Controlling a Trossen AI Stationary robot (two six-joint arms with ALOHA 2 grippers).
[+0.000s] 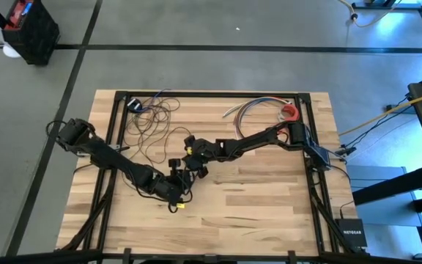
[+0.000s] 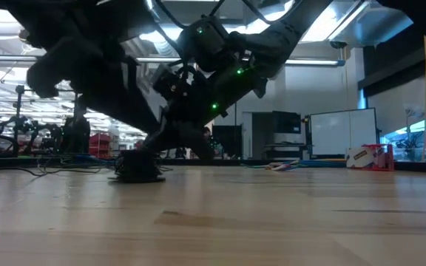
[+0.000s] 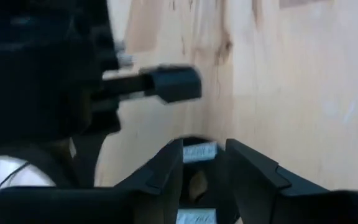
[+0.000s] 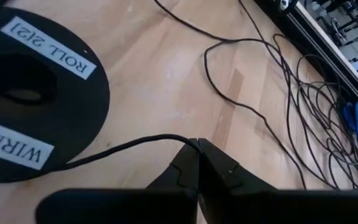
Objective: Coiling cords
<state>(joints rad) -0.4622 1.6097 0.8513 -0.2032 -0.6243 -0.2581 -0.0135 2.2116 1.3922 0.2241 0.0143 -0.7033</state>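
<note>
The cords [image 4: 272, 81] lie as one thin dark wire in many loose loops on the far left part of the wooden table [image 1: 269, 198], and one strand runs from these loops to the middle of the table. There the right gripper [image 4: 199, 148] has its fingers pressed together on this strand, just beside a flat black spool [image 4: 36, 93] with white labels. The strand continues from the fingers to the edge of the spool. The left gripper [image 3: 205, 163] is at the spool too, and its fingers stand apart on both sides of a part of it with a white label. A bundle of coloured wires [image 1: 258, 106] lies at the far right, well apart
</note>
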